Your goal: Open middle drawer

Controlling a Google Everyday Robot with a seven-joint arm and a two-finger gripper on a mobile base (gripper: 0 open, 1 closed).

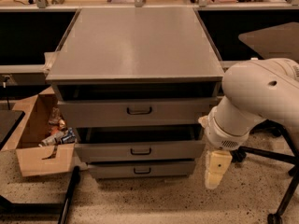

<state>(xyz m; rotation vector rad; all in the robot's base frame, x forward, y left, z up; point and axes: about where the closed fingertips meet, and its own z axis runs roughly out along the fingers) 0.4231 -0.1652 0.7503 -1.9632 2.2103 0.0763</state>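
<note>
Down over the speckled floor (140, 199) just right of the grey cabinet (135, 45), the gripper (217, 169) hangs (can't tell if it's open or closed) near the right end of the middle drawer (107, 152), apart from its centre handle (140, 151), so coming in low it could easily snag the bottom drawer (112, 171) instead.

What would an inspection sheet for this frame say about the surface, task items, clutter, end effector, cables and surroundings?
Surface: cabinet top, flat grey metal.
Job's things: middle drawer, dark gap above its front, handle not held.
Clutter: cardboard box on the floor left of the cabinet, small packets inside.
Grippers: end effector hangs below the white arm, off the right end of the middle drawer's front, apart from its handle.
Cables: black cord at the left, wires on the bench at top left.
Surroundings: top drawer above, bottom drawer below, chair base at right, speckled floor.
</note>
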